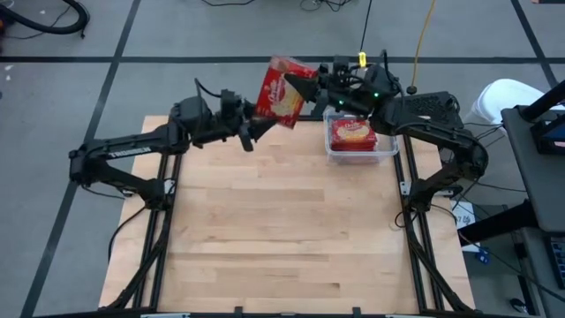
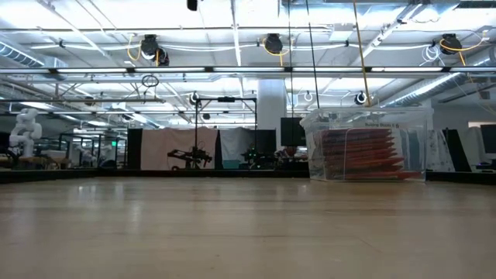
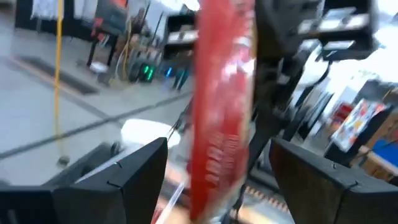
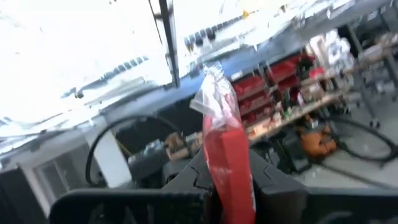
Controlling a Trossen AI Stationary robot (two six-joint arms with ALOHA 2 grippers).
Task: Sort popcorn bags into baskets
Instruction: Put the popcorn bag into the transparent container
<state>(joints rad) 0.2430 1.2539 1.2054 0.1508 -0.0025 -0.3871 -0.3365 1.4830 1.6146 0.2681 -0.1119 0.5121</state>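
A handover was in hand: the right gripper [image 1: 305, 89] pinched one popcorn bag [image 1: 282, 90] aloft beyond the table's far edge, while the left gripper [image 1: 259, 129] stood spread just beside it. Next, presumably, the left gripper takes it (the single clear basket [image 1: 386, 152] is already stacked with bags, uncountable).

In the left wrist view the red packet [image 3: 221, 106] is a smear, its print unreadable, and its top and bottom run off the frame. The left gripper [image 3: 217, 180] shows only its two dark fingers [image 3: 124, 180]. In the right wrist view the packet's lower end runs off the frame. In the low view the clear tub [image 2: 368, 147] shows only red packet edges [image 2: 360, 153], too stacked to count. Both arms are out of that view.
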